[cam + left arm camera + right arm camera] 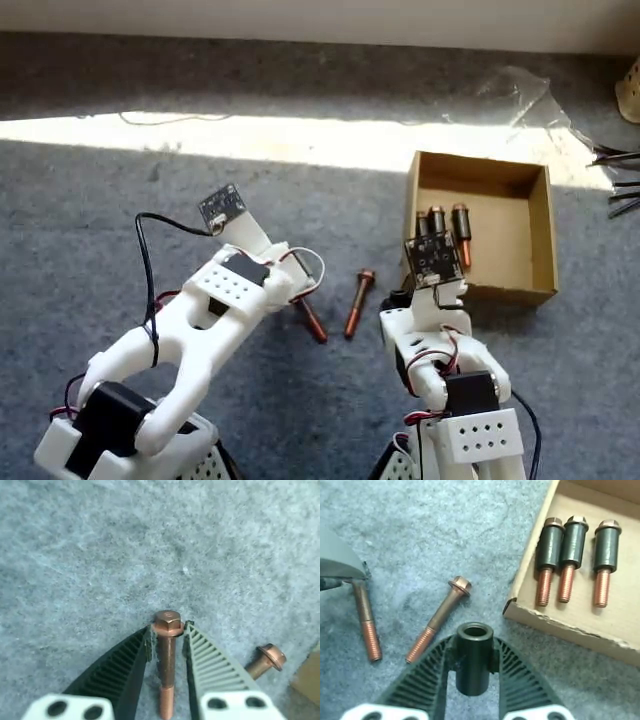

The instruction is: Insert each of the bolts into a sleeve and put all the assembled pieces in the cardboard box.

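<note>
In the high view the left arm's wrist covers the head of the bolt point(313, 325) beneath it, and the right arm's wrist covers the sleeve point(474, 656). In the left wrist view that bolt's tip runs off the edge, the second bolt point(266, 660) loses its shank behind the left tool point(169, 628), and the box point(307, 680) is a blurred corner at the edge. In the right wrist view the edge cuts off the box and most of the left tool, which covers the bolt's head.
</note>
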